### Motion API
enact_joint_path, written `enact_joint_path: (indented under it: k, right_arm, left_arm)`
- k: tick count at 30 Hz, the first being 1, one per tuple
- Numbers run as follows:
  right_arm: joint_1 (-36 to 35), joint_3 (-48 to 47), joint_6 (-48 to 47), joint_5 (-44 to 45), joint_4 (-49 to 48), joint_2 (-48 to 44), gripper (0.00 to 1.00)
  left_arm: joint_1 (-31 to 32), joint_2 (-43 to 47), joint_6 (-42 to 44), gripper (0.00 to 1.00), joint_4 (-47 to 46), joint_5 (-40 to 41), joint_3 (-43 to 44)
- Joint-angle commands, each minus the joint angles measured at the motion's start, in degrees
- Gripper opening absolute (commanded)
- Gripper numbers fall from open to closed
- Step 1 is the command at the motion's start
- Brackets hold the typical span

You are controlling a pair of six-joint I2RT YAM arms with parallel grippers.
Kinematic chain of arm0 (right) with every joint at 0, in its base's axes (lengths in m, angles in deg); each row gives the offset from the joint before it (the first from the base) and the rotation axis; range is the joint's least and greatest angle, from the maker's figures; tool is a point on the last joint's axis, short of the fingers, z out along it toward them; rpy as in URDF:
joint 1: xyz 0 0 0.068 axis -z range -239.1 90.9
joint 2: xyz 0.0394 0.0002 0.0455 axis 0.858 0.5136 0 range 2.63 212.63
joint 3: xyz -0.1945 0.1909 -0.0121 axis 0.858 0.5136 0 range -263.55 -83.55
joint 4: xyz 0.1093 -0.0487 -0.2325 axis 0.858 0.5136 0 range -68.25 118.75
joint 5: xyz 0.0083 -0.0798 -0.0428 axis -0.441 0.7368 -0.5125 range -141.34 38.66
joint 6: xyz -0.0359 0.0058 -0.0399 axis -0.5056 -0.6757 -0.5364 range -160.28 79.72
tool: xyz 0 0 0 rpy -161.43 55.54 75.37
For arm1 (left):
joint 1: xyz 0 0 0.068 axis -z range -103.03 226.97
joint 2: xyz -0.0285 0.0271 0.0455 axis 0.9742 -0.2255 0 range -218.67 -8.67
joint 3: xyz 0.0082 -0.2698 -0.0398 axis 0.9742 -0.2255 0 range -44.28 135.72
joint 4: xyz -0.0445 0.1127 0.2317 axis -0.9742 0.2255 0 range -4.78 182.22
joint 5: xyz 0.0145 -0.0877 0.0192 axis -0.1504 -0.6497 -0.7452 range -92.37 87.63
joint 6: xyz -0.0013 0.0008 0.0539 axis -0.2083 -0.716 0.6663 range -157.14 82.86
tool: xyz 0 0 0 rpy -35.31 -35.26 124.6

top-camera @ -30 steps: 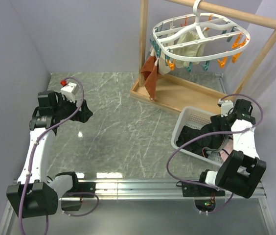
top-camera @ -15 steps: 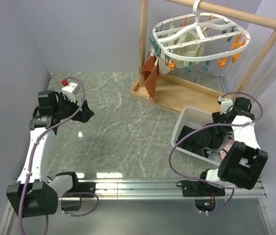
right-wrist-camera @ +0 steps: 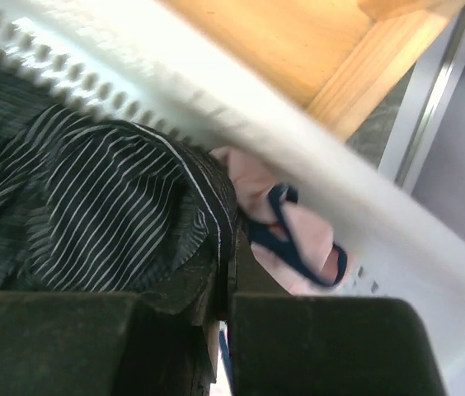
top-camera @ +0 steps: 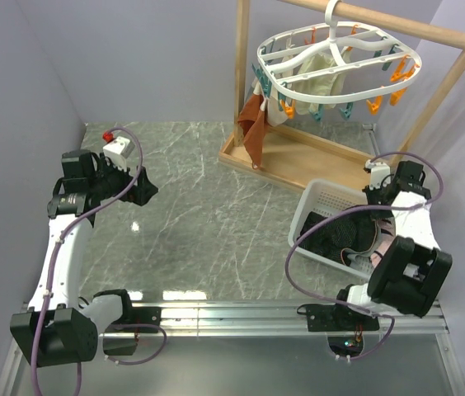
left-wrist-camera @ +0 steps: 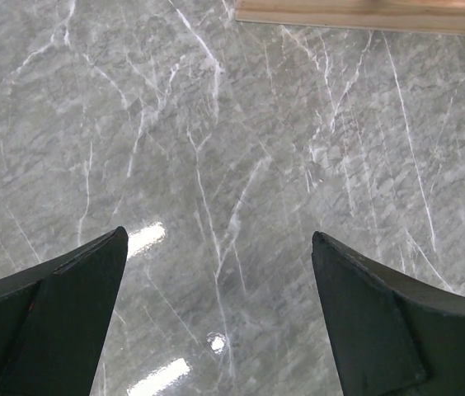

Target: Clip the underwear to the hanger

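Grey-green marble formed the table (top-camera: 208, 214), and at its left we saw the left gripper (top-camera: 138, 188) held above the bare stone, well apart from everything else. In the left wrist view that gripper (left-wrist-camera: 218, 239) had its two dark fingers (left-wrist-camera: 59, 322) spread wide, with nothing but veined stone between them. Moving right along the far side, we found the wooden rail frame (top-camera: 241, 66), and from its top bar hung the hanger (top-camera: 336, 48) by its hook, orange and teal clips dangling from its oval rim. A rust-brown cloth (top-camera: 253, 132) drooped from a clip at its left end and a cream cloth (top-camera: 319, 78) hung under its middle. Nearer to us and to the right, just beside the frame's base, stood the white basket (top-camera: 313, 200). The underwear (top-camera: 340, 235) lay bunched inside it, not on any clip. At the basket's right end the right gripper (top-camera: 378, 193) reached down into it. In the right wrist view we saw that gripper (right-wrist-camera: 224, 305) pressed together, with a fold of the pinstriped underwear (right-wrist-camera: 92, 206) running into the thin seam between its fingers. Just beside that fold a pink cloth with navy trim (right-wrist-camera: 290, 223) lay against the basket's wall (right-wrist-camera: 241, 115).
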Motion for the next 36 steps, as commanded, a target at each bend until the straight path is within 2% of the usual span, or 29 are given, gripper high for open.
enact_joint_path:
  k: [1,10,16,20,21,30,33,36]
  right_arm:
    - [0.2,-2.3,-4.8,-5.2,5.8,-7.7,0.00]
    - [-1.1,-5.5,-17.0,-19.3,23.9,-29.8,0.00]
    - [-5.4,-12.9,-18.3,-26.2,30.4,-34.0,0.00]
    - [-12.3,-22.3,-13.4,-28.4,29.6,-33.2,0.00]
    - [-15.8,-24.1,-12.3,-28.7,29.0,-32.8,0.00]
    - [-28.7,-43.5,-0.7,-33.0,22.7,-23.3,0.00]
    - [-34.4,-48.0,4.1,-31.7,19.8,-19.6,0.00]
    - [-44.8,-48.7,6.4,-26.2,17.0,-16.0,0.00]
  left_arm:
    - [0.1,1.5,1.0,0.99,0.6,-2.2,2.7]
    - [0.1,2.2,1.5,0.99,3.6,-4.3,5.4]
    - [0.2,1.7,-1.3,0.99,4.3,-5.6,7.4]
    - [0.1,1.6,-5.2,0.99,3.6,-7.7,8.6]
    - [0.1,1.7,-5.9,0.99,3.3,-8.1,8.6]
    - [0.2,3.5,-16.4,0.99,-2.7,-10.1,7.7]
    - [0.2,3.4,-19.9,0.97,-4.5,-11.6,8.3]
    - [0.0,3.2,-23.0,0.96,-5.8,-12.8,9.6]
